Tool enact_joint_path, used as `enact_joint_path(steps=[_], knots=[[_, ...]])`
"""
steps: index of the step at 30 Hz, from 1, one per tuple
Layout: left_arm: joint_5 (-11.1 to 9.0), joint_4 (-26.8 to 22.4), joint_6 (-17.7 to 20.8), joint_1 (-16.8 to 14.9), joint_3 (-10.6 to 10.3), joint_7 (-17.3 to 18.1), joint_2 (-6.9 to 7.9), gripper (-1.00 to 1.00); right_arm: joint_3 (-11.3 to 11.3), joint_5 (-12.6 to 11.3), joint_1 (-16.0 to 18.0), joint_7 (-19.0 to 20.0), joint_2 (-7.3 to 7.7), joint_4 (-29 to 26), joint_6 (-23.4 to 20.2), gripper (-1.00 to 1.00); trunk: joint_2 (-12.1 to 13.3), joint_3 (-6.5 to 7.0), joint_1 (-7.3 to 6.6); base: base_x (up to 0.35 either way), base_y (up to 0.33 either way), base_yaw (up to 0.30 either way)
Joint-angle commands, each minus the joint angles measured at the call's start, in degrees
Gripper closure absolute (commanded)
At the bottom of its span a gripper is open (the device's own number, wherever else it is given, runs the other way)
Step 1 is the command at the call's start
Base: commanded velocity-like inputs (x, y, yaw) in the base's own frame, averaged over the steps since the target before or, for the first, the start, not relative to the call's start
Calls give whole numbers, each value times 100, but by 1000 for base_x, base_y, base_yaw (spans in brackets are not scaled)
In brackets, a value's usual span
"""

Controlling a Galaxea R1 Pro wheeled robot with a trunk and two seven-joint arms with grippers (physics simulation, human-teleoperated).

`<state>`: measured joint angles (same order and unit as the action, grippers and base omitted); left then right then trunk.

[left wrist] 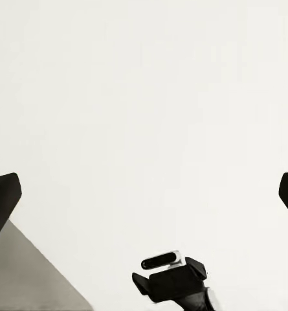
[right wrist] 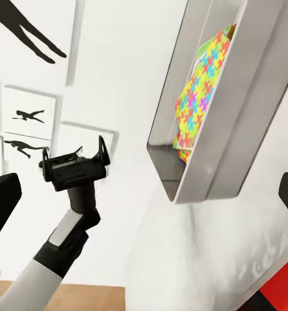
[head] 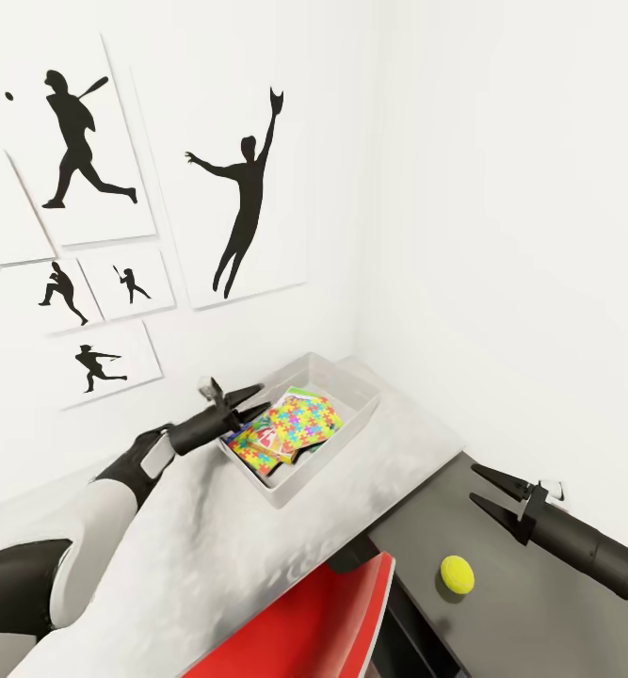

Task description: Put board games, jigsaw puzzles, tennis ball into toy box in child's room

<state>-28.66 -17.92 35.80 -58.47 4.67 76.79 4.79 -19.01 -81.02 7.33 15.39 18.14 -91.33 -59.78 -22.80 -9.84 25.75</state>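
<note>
The light grey toy box stands on the table's light top near the room corner. A jigsaw puzzle lies uppermost inside it, over a red-printed board game. My left gripper hovers open and empty over the box's left rim. The tennis ball rests on the dark grey lower section. My right gripper hangs open and empty above and to the right of the ball, apart from it. The right wrist view shows the toy box, the jigsaw puzzle and the left gripper.
A red chair is pushed against the table's front edge. White walls close the corner behind and to the right of the box, with black sports silhouette pictures on the left wall. The left wrist view shows the right gripper against the wall.
</note>
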Motion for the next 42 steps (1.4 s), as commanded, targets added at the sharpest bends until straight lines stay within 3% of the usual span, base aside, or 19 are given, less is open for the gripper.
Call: enact_joint_path(steps=[1,6,9,13,18,25,38,42], knots=[[0,-42,61,0,-70,123,8,-100,-6,60,6,59,1,1,-22,-100,-12,-12,3,0,0,0],[1,-583,234,102,-746,835,91,-100,-4,60,6,61,5,1,-22,-100,-12,-11,3,0,0,-2],[3,-750,236,169,-829,898,98,-100,0,60,7,61,5,1,-22,-100,-12,-1,3,0,0,-82],[13,-1046,266,243,-862,921,159,-100,8,60,6,61,2,1,-22,-100,-12,24,3,0,0,-158],[-5,-1365,352,271,-870,939,545,-100,5,64,6,62,0,1,-22,-100,-12,62,3,0,0,-180],[-6,-1727,584,274,-871,938,966,-100,-7,68,6,69,3,2,-22,-100,-12,117,3,0,0,-180],[2,-1896,711,277,-871,934,1083,-100,19,68,6,51,2,1,-22,-100,-12,220,3,0,0,-179],[-6,-1988,730,277,-871,940,1240,-100,40,69,6,24,-16,2,-22,-100,-12,248,3,-13,0,-144]])
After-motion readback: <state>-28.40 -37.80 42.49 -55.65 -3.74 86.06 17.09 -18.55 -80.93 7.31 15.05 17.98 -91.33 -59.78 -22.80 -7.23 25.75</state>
